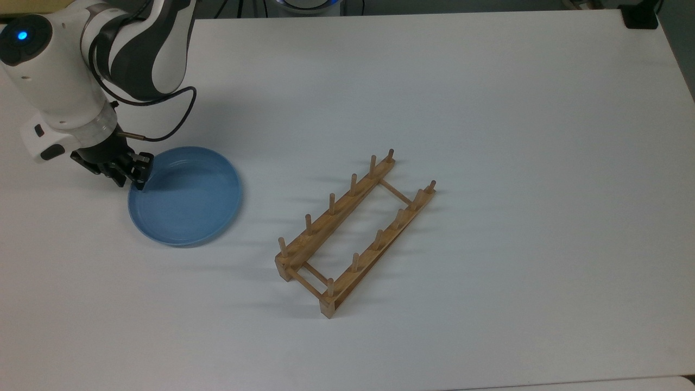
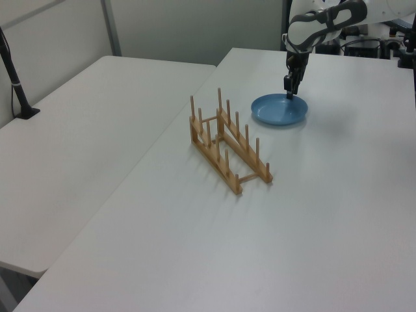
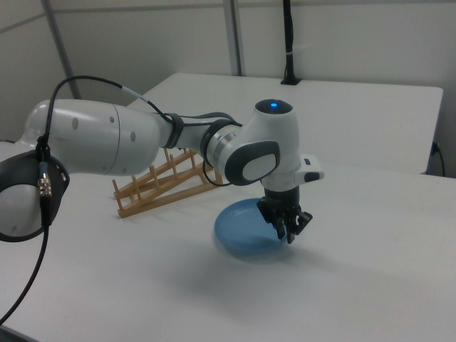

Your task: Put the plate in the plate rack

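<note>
Plate [image 1: 187, 196]: flat on desk; fingers [image 1: 142, 172] at the top view's left rim, about half open and closing; plate rack [image 1: 355, 231] well right.

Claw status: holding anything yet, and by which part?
Cannot be told: the claw sits at the round light-blue plastic plate's rim, plate flat on the table.

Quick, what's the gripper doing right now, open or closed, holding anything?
Gripper: at the rim of the round light-blue plastic plate; about half open and closing.
</note>
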